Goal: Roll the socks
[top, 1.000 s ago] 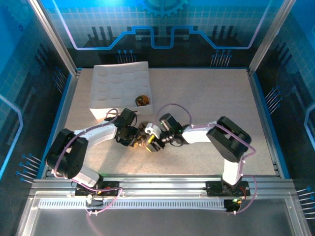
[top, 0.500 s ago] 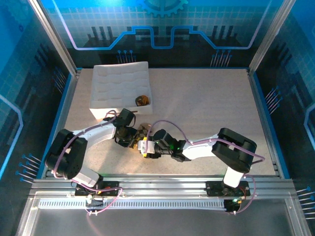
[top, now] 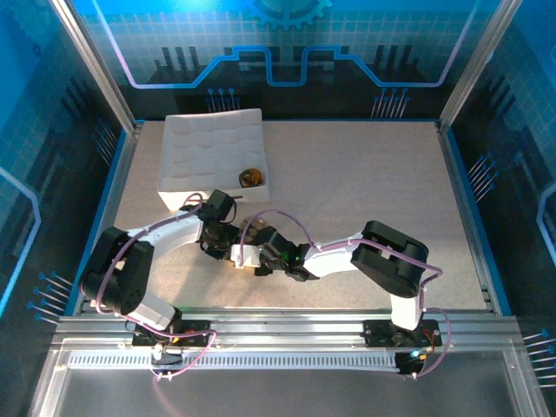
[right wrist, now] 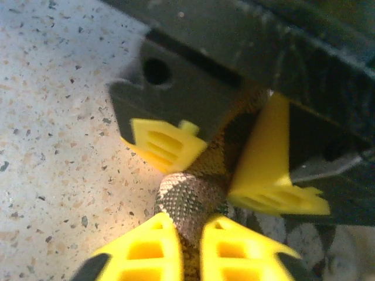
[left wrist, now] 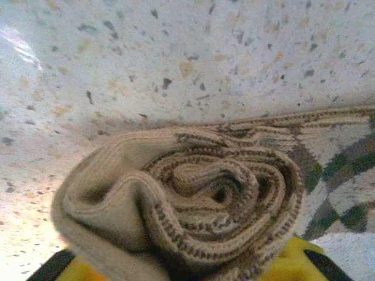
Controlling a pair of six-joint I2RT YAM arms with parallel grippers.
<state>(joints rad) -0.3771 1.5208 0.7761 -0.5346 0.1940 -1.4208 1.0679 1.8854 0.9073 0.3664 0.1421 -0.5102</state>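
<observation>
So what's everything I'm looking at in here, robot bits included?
argyle sock: one, brown-beige diamonds, partly rolled into a spiral, on the table between both grippers
bundle: one, small, brown-orange, near right corner of the tray; too small to identify
tray: one, white quilted, far left of the table
table: one, speckled beige, under everything
left arm: one, white and black, reaching in from the near left
right arm: one, white and black, reaching across from the near right
left gripper: one, yellow fingers, closed around the roll
right gripper: one, yellow fingers, pinching the sock
</observation>
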